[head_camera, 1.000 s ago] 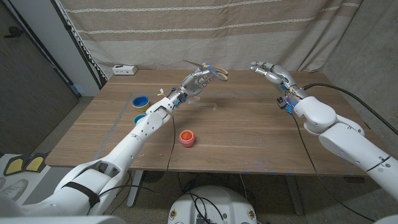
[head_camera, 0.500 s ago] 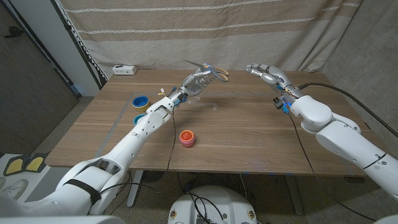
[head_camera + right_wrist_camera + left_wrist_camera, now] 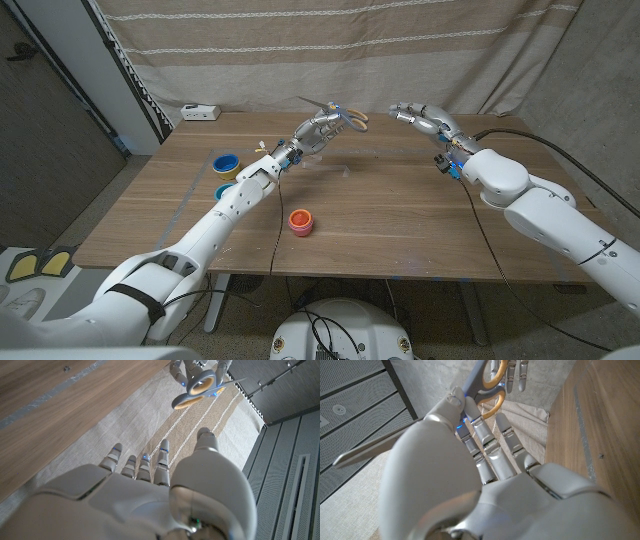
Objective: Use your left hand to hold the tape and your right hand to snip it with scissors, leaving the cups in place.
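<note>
Scissors (image 3: pixel 340 115) are held in the left hand (image 3: pixel 318 130), raised above the far half of the table (image 3: pixel 400 215); blades point toward 10 o'clock from the hand in the head view, the orange-lined handle loops toward 2 o'clock. Left wrist view: fingers (image 3: pixel 487 442) close round the scissors (image 3: pixel 485 390) near the pivot, grey blade running out past the thumb, loops beyond the fingertips. Right hand (image 3: pixel 425 117) is at 3 o'clock of the scissors, apart from them, also raised off the table, holding nothing, fingers extended and spread toward the left hand. Right wrist view: right hand (image 3: pixel 150 485) seen from the palm side, fingers straight, with the scissors (image 3: pixel 197 390) beyond its fingertips, gripped by the other hand's fingers (image 3: pixel 190 367). Tape: cannot make it out in any picture. Blade tips are thin and blurred against the curtain (image 3: pixel 330 50) in the head view; whether the blades are parted I cannot tell. Left arm reaches long from the bottom left corner toward 1 o'clock, nearly straight; right arm comes from the bottom right, elbow bent, forearm aimed toward 10 o'clock. Cups: red cup (image 3: pixel 300 221) near the table's middle, at 6 o'clock of the left hand; blue-and-yellow cup (image 3: pixel 227 162) at 9 o'clock of the left forearm; a second blue cup (image 3: pixel 224 191) just nearer, partly hidden by the left arm. White box (image 3: pixel 199 112) at the table's far left corner
</note>
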{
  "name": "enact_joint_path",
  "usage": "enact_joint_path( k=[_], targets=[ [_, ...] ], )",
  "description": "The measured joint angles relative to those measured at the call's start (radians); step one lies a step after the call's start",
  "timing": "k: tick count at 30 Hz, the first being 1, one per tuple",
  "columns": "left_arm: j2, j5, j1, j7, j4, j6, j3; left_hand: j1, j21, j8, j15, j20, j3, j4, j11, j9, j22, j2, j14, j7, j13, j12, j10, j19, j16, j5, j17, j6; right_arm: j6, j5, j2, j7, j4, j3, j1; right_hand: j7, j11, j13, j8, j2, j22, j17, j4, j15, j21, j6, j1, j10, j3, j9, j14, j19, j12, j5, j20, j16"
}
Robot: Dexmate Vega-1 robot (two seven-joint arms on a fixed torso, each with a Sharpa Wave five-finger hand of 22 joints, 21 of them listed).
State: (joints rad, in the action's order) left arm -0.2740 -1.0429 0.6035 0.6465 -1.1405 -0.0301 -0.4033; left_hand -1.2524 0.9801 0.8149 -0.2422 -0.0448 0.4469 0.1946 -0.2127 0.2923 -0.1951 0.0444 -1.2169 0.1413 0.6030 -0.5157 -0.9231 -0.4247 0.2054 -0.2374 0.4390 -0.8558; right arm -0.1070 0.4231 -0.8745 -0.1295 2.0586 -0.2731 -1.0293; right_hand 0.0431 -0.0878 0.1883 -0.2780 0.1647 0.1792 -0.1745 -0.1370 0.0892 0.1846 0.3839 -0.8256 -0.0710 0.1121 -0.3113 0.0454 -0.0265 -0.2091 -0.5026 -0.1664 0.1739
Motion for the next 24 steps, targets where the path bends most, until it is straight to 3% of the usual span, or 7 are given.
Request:
enact_joint_path(
  k=[14, 24],
  targets=[
    [0.02, 0.017, -0.029, 0.045, 0.06, 0.01, -0.008, 0.0, 0.004, -0.004, -0.001, 0.0, 0.004, 0.004, -0.005, -0.019, 0.0, 0.0, 0.001, -0.015, 0.0, 0.001, -0.005, 0.0, 0.0, 0.0, 0.001, -0.022, -0.047, -0.005, -0.022, 0.021, 0.019, -0.026, 0.041, 0.013, -0.015, 0.0, -0.011, 0.001, 0.0, 0.0, -0.002, 0.013, 0.005, 0.002, -0.02, 0.003, -0.011, -0.016, 0.008, -0.002, 0.0, 0.004, -0.013, 0.0],
    [0.034, 0.025, -0.047, 0.065, 0.101, 0.011, -0.012, 0.0, 0.004, -0.008, -0.001, 0.0, 0.004, 0.004, -0.005, -0.026, 0.0, 0.0, 0.001, -0.01, 0.001, 0.001, -0.005, 0.0, 0.0, 0.0, 0.002, -0.038, -0.075, -0.011, -0.028, 0.022, 0.034, -0.034, 0.054, 0.012, -0.016, 0.0, -0.019, 0.003, -0.003, 0.0, -0.003, 0.015, 0.005, 0.002, -0.029, 0.005, -0.019, -0.027, 0.006, -0.004, 0.0, 0.011, -0.014, 0.0]
  ],
)
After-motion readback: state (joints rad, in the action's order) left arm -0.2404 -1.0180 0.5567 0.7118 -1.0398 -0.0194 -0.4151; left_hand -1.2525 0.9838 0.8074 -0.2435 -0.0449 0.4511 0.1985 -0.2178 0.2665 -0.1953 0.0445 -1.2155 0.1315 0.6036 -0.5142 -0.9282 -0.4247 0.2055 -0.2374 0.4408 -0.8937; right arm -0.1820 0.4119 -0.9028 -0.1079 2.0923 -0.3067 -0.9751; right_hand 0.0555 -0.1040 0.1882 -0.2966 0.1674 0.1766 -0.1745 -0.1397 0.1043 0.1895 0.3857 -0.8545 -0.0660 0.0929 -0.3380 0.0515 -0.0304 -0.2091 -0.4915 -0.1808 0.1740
